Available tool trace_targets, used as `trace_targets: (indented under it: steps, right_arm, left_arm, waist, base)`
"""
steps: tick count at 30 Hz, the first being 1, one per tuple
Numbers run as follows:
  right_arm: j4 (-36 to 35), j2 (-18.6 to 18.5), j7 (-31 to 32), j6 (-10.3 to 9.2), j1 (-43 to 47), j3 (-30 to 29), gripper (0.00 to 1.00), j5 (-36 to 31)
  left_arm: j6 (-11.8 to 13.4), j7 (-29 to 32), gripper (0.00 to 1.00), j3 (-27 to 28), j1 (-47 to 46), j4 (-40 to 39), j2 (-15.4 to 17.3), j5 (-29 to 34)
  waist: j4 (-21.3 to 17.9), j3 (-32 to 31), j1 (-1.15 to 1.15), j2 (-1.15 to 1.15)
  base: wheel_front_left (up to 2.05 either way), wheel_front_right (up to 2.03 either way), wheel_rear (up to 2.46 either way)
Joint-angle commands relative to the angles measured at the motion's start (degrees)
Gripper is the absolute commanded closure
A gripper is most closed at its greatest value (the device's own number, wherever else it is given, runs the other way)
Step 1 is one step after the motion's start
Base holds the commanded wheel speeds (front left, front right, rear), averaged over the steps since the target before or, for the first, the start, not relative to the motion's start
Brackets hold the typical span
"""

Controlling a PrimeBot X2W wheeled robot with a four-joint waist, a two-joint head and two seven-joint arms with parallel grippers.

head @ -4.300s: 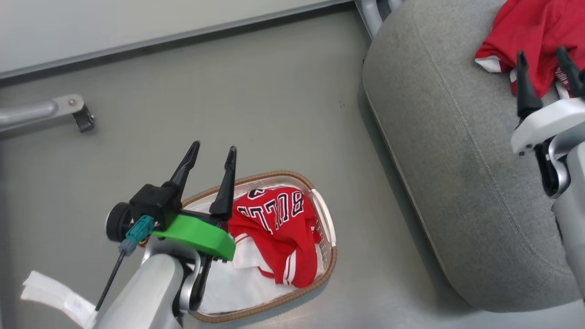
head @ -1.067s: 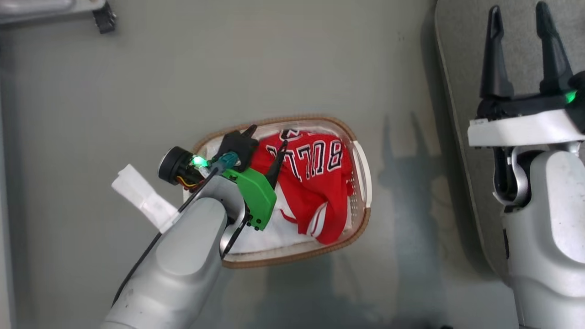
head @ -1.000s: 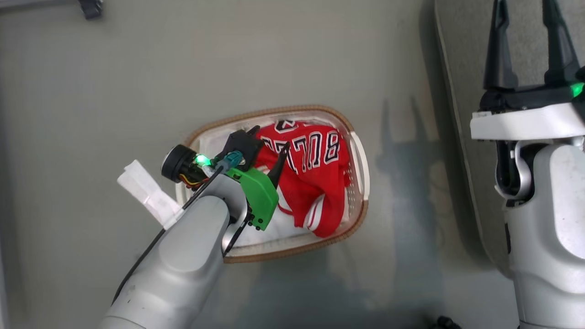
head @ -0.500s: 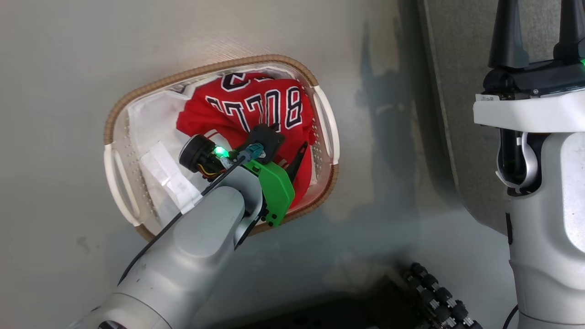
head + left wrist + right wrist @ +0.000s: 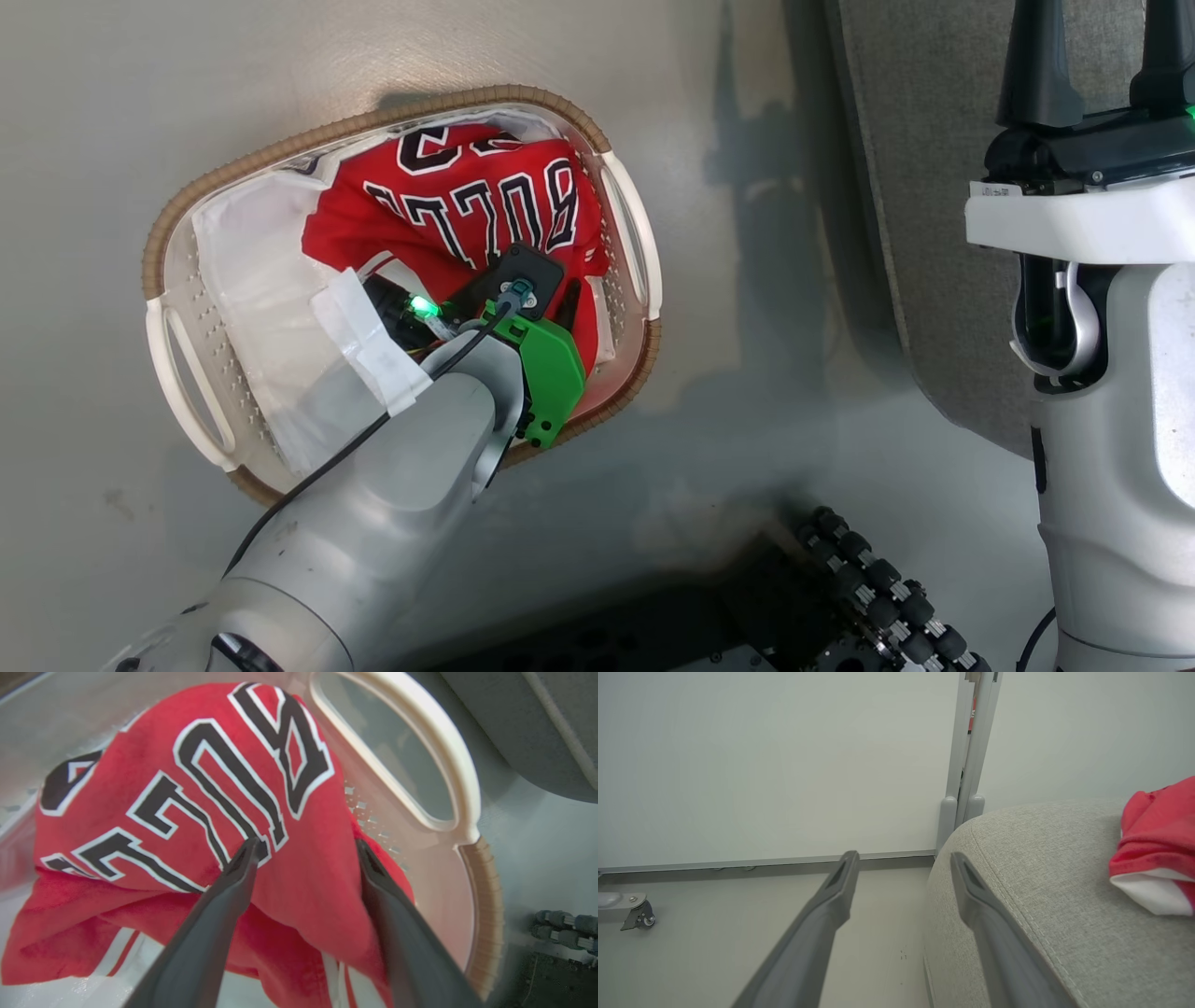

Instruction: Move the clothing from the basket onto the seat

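The clothing (image 5: 467,201): a red lettered jersey, heaped toward the 2 o'clock end of the basket (image 5: 280,142), over a white sheet (image 5: 247,261). Not yet lifted. My left gripper (image 5: 306,848) is inside the basket with fingers spread wide, tips at the jersey's hump; contact uncertain, nothing gripped. Judged purpose: straddle a ridge of red fabric and miss the sheet. The seat (image 5: 934,187) is at 3 o'clock of the basket, apart from it. My right gripper (image 5: 901,858) has fingers wide and empty at the seat's edge, parked clear of the red garment (image 5: 1153,830) lying on it at 3 o'clock.
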Motion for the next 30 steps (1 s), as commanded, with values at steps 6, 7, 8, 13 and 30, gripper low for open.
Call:
trace_targets:
  steps: [6, 7, 8, 13, 30]
  right_arm:
    - [0.5, -0.2, -0.3, -0.08, -0.4, -0.4, 0.00, 0.5]
    - [0.6, -0.2, -0.3, -0.07, -0.3, -0.5, 0.00, 0.4]
    - [0.7, -0.2, -0.3, -0.08, -0.3, -0.4, 0.00, 0.1]
    - [1.8, -0.2, -0.3, -0.08, 0.8, -0.3, 0.00, -1.4]
    - [9.1, -0.2, -0.3, -0.08, 13.1, -0.6, 0.00, -5.3]
  left_arm:
    - [-1.1, -1.2, 1.00, -1.0, -1.9, 1.2, 0.3, -2.2]
    - [-1.2, -1.8, 1.00, -1.1, -2.1, 1.3, 0.3, -2.5]
    - [-1.4, -2.3, 1.00, -1.2, -2.3, 1.4, 0.3, -2.7]
    - [-2.0, -5.5, 1.00, -1.6, -2.8, 1.8, 0.3, -3.6]
    - [-4.9, -12.9, 1.00, -1.2, 0.5, -3.5, 2.5, -1.6]
  waist:
    - [-0.1, 0.1, -0.01, 0.00]
    - [0.0, -0.1, -0.01, 0.00]
    - [0.1, -0.3, -0.01, 0.00]
    - [1.4, -2.5, -0.01, 0.00]
    - [10.6, -25.4, -0.01, 0.00]
  base:
    - [0.00, 0.00, 0.00]
    - [0.00, 0.00, 0.00]
    - [0.00, 0.00, 0.00]
    - [0.00, 0.00, 0.00]
    - [0.00, 0.00, 0.00]
